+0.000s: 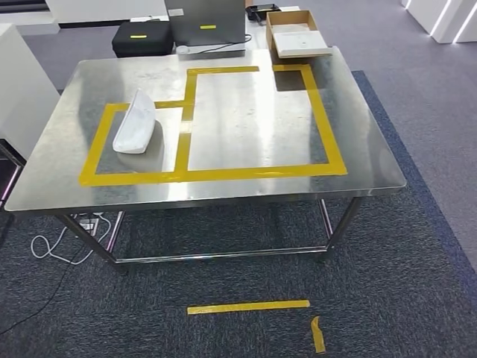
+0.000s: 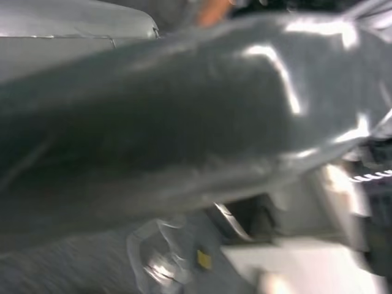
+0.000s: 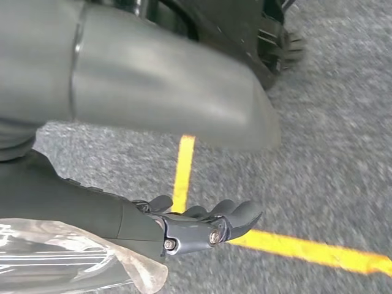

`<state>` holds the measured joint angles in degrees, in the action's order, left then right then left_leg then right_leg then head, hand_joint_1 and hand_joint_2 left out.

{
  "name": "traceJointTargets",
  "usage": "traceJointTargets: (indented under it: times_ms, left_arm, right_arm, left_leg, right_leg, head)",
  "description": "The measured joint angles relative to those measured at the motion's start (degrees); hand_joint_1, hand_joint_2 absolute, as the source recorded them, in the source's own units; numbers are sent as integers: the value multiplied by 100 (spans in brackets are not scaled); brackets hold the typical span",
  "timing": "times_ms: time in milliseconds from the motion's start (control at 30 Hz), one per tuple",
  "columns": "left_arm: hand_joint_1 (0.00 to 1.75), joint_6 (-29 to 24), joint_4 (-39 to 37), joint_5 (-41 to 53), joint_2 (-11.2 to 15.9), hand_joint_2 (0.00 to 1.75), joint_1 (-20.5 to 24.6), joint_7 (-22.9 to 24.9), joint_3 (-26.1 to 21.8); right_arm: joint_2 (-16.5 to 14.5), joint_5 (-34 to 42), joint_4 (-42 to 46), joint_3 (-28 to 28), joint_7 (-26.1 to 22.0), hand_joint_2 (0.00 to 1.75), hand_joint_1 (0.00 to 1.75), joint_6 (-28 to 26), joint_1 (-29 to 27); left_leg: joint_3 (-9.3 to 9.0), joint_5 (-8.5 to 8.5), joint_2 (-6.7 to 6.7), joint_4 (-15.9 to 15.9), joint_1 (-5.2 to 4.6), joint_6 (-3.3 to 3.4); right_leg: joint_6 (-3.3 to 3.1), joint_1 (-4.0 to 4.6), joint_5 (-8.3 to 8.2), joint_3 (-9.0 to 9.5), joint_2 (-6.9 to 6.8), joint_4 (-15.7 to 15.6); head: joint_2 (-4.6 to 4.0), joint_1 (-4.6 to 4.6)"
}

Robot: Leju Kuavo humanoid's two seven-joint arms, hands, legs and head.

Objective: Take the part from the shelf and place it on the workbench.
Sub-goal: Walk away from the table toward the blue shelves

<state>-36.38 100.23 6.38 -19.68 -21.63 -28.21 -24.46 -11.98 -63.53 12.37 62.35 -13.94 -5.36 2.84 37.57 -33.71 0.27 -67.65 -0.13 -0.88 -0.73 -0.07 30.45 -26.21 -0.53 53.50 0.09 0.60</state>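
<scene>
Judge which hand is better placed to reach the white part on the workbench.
Left, probably: the white part lies in the left taped box of the workbench, on that arm's side. The right hand hangs empty over carpet; the left wrist view is too blurred to judge.

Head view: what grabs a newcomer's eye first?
The white part lying on the steel workbench, inside the smaller yellow tape box at its left. Next, the bigger taped rectangle beside it, bare inside, and the cardboard box at the far edge.
</scene>
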Motion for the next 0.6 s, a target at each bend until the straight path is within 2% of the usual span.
traceJointTargets:
  times_ms: [33, 67, 100, 133, 167, 200, 233, 267, 333, 367, 400, 467, 533, 567, 600]
  left_arm:
    - [0, 90, -323, 68, 5, 0, 54, 21, -149]
    - [0, 151, -621, 133, 15, 0, 97, 50, -289]
    - [0, 187, -918, 229, 26, 0, 144, 78, -420]
    - [0, 192, -1216, 373, 40, 0, 212, 112, -549]
    - [0, 198, -1547, 585, 62, 0, 294, 168, -710]
    - [0, 215, -1920, 845, 82, 0, 405, 238, -898]
    - [0, 232, -2296, 1102, 100, 0, 517, 335, -1094]
    - [0, 247, -2701, 1372, 119, 0, 632, 465, -1303]
    - [0, 227, -3458, 1818, 147, 0, 835, 818, -1671]
    - [0, 203, -3834, 2038, 158, 0, 929, 1079, -1839]
    - [0, 175, -4171, 2230, 164, 0, 1000, 1383, -1984]
    - [0, 136, -4774, 2587, 164, 0, 1107, 2003, -2216]
    - [0, 229, -5432, 3004, 173, 0, 1240, 2480, -2394]
    - [0, 356, -5771, 3240, 184, 0, 1312, 2656, -2452]
    - [0, 517, -6089, 3493, 198, 0, 1373, 2790, -2490]
  right_arm:
    - [0, -27, 0, 6, 11, 175, 0, -9, 1]
    - [1, -67, 0, 9, 22, 175, 0, -26, 2]
    - [2, -120, 0, 11, 31, 175, 0, -53, 3]
    - [3, -178, 0, 10, 39, 175, 0, -86, 3]
    - [4, -226, 0, 9, 51, 131, 0, -112, 3]
    - [5, -242, -1, 8, 82, 87, 0, -103, 5]
    - [7, -235, -3, 8, 125, 44, 0, -69, 9]
    - [8, -212, -4, 11, 186, 0, 0, -10, 16]
    - [10, -158, -7, 19, 280, 0, 0, 106, 23]
    - [11, -136, -7, 24, 305, 0, 0, 145, 23]
    - [11, -115, -7, 30, 312, 0, 0, 172, 18]
    - [13, -92, -7, 43, 318, 0, 0, 218, 7]
    - [14, -131, -7, 45, 327, 0, 0, 267, -6]
    - [15, -168, -7, 45, 329, 0, 0, 288, -10]
    - [18, -223, -7, 43, 335, 0, 0, 301, -12]
  left_leg:
    - [27, -78, 0, -341, 16, -24]
    - [11, 6, 0, -563, 31, -37]
    - [-69, 199, 0, -611, 41, -39]
    - [-235, 413, 0, -452, 47, -30]
    - [-490, 539, 0, -95, 48, -6]
    - [-780, 555, 0, 360, 41, 32]
    - [-1024, 503, 0, 764, 32, 70]
    - [-1176, 423, 0, 1049, 17, 107]
    - [-1223, 349, 1, 1269, 5, 167]
    - [-1205, 360, 5, 1323, 13, 202]
    - [-1185, 381, 9, 1372, 25, 239]
    - [-1105, 453, 22, 1391, 31, 305]
    - [-992, 511, 30, 1357, 3, 342]
    - [-937, 534, 32, 1332, -11, 350]
    - [-887, 551, 32, 1299, -23, 351]
  right_leg:
    - [4, 3, -58, -85, -4, 9]
    - [12, 5, -115, -165, -10, 27]
    - [21, 7, -167, -241, -13, 54]
    - [33, 8, -214, -313, -15, 89]
    - [48, 7, -254, -373, -16, 122]
    - [72, 13, -292, -425, -15, 152]
    - [99, 17, -329, -468, -17, 172]
    - [132, 18, -368, -507, -19, 182]
    - [203, 21, -441, -578, -26, 194]
    - [238, 18, -433, -634, -16, 218]
    - [272, 19, -355, -702, -2, 304]
    - [318, 6, 35, -943, 30, 834]
    - [335, -4, 424, -1206, 36, 1601]
    - [334, -2, 473, -1235, 37, 1789]
    - [325, 2, 423, -1151, 38, 1753]
  head:
    - [0, 0]
    - [0, 1]
    - [0, 0]
    - [0, 0]
    - [0, 2]
    - [0, -2]
    - [0, -4]
    - [0, -4]
    - [0, -3]
    - [0, -5]
    - [0, -13]
    - [0, -34]
    - [0, -44]
    - [0, -43]
    - [0, -45]
